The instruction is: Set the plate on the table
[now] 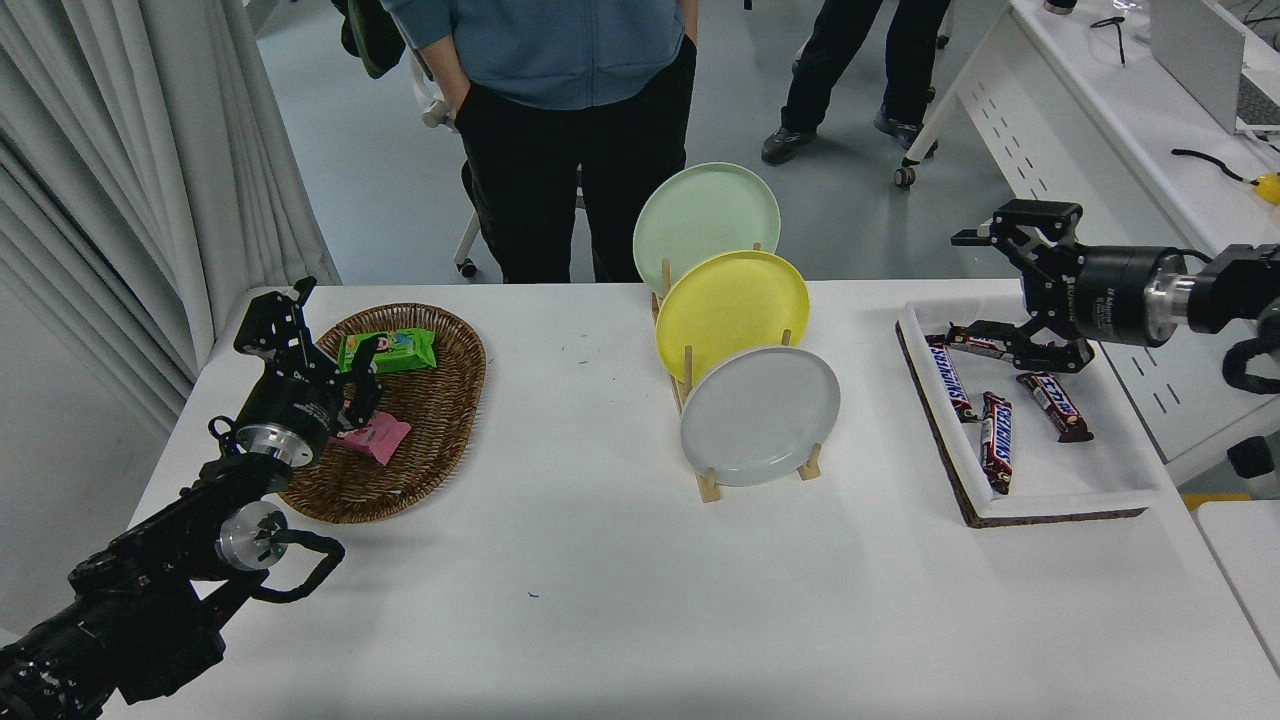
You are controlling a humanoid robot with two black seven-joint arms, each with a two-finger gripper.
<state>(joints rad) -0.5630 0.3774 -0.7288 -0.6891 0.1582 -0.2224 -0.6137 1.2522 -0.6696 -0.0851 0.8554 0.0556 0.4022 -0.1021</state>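
Grey plate (760, 416) is standing racked mid-worktop (600, 600); right gripper (985, 285), fingers spread, is reaching from the right edge, needing its rim next.

Your white desk (620, 590) carries a wicker basket (440, 440) at left; a wooden plate rack (705, 488) mid-desk; a white tray (1090, 480) at right.
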